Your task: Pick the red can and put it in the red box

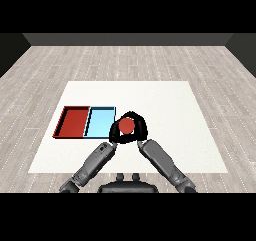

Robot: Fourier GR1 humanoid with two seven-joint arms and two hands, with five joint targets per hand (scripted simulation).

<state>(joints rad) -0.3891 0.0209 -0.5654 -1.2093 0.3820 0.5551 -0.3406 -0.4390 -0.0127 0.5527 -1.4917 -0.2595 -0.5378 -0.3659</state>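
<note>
While both curl round the red can (126, 126), each robot hand, left (115, 132) and right (141, 129), holds it

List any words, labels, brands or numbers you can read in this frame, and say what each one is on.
None. The red can, held between the left robot hand and right robot hand, shows plain red with no label. The red tray, the light blue tray and the white table carry no writing.

Bare white table (165, 105) surrounds the shallow red tray (73, 122) and adjoining shallow light blue tray (99, 121), whose low walls obstruct only table-level passage.
</note>
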